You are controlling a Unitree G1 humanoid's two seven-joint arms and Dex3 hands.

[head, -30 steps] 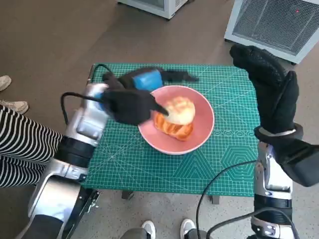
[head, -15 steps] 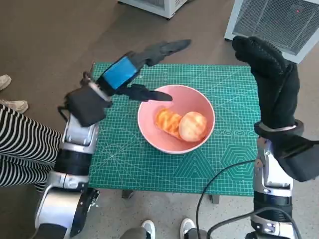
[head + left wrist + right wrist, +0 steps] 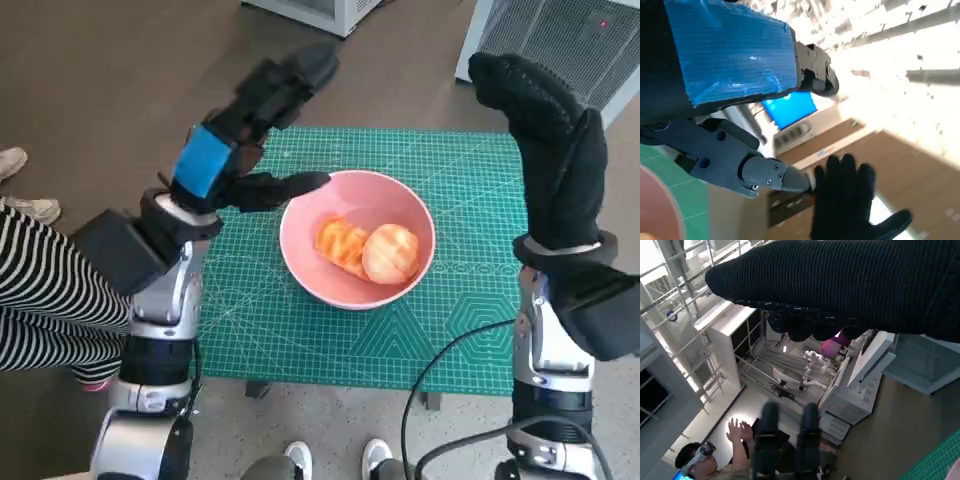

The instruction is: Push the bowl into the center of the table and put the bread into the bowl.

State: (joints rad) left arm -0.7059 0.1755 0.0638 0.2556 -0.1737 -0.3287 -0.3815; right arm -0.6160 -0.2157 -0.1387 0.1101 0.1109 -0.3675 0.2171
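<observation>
A pink bowl sits near the middle of the green cutting mat. Inside it lie a striped golden bread and a round pale bun. My left hand, black with blue tape, is raised above the mat's far left part, fingers spread and holding nothing. My gloved right hand is lifted upright over the mat's right edge, fingers extended, empty. The left wrist view shows a sliver of the bowl and the right hand beyond the left hand's fingers.
White appliances stand on the floor beyond the table. A person's striped trouser leg and shoes are at the left. In the right wrist view a person with raised hands stands far off.
My left hand has let go of the bread in the bowl and risen up and back, away from the bowl. The round bun has shifted to the right in the bowl. The right hand has hardly moved.
</observation>
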